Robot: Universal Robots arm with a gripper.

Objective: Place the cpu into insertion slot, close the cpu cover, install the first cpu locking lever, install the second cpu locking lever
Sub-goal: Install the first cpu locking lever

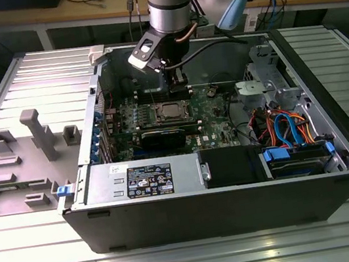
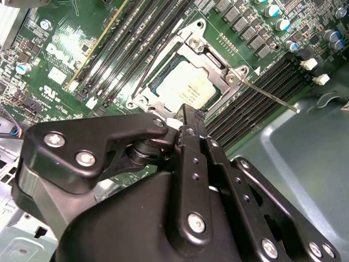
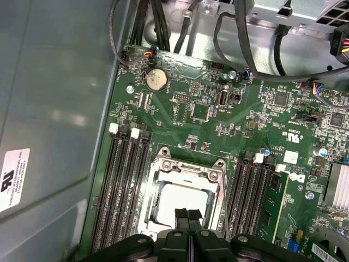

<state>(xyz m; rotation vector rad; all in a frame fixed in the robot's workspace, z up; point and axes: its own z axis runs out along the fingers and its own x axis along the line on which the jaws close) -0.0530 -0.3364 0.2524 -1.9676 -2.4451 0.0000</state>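
Exterior view, frame centre: black gripper (image 1: 180,89) inside open black computer case (image 1: 240,207), just above small square silvery-grey cpu (image 1: 172,110). Second wrist view: fingers (image 2: 189,126) pinched together, empty, at edge of thin silvery cpu cover (image 2: 221,73) framing cpu; thin steel locking lever (image 2: 267,94) jutting out free. First wrist view: black memory slots (image 3: 117,191) either side of cover.

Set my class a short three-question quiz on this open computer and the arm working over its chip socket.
1. True or false: the chip already lies in place on the green board.
2. The gripper is nearest to: A) the metal cover; B) the round battery; C) the blue cables.
3. Fill in: the metal cover lies ____ over the chip.
Key: 1 true; 2 A; 3 closed.
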